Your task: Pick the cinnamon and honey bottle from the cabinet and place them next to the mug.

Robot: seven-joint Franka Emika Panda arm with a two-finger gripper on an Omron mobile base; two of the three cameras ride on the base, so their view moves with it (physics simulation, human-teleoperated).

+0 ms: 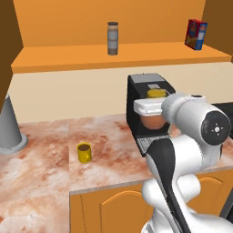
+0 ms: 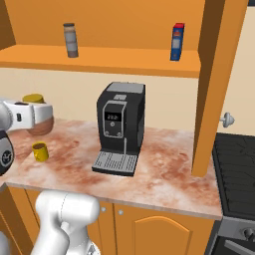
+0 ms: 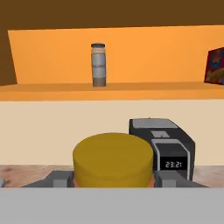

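My gripper is shut on the honey bottle, a rounded terracotta jar with an orange-yellow lid. It hangs above the counter in front of the coffee machine. From the right base the gripper and honey bottle are above and just behind the yellow mug. The mug stands on the marble counter, left of the jar. The cinnamon stands upright on the open shelf of the orange cabinet, well above the gripper.
A black coffee machine stands mid-counter. A red and blue box sits at the shelf's right end. A grey cone-shaped object stands at the far left, and a stove lies to the right.
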